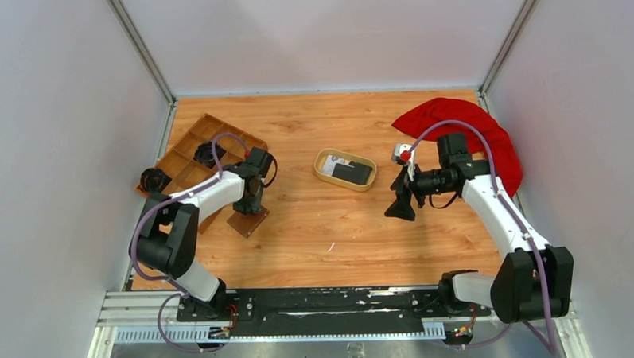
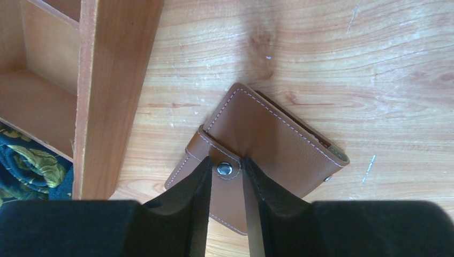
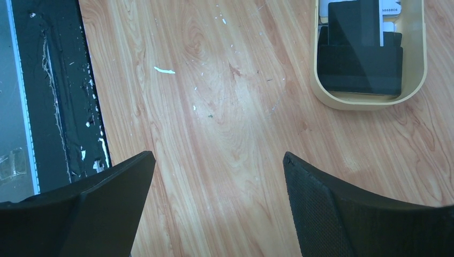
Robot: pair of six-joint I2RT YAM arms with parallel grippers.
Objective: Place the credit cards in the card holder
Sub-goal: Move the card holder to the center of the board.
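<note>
Left fingers (image 2: 187, 198) are nearly closed, closing over the snap tab of the shut card holder (image 2: 273, 144) near the tabletop's left edge beside the wooden tray (image 2: 107, 80), while the right fingers (image 3: 342, 214) gape empty near the mid-tabletop oval dish (image 3: 369, 101) where the credit cards (image 3: 350, 21) lie, none yet stowed.

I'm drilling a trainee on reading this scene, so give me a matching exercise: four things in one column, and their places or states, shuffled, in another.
1. card holder
2. credit cards
3. red cloth
4. right gripper

A. open over bare table
B. far right corner
C. in the oval dish
D. under the left gripper

Pairs: 1-D, 2-C, 3-B, 4-A
</note>
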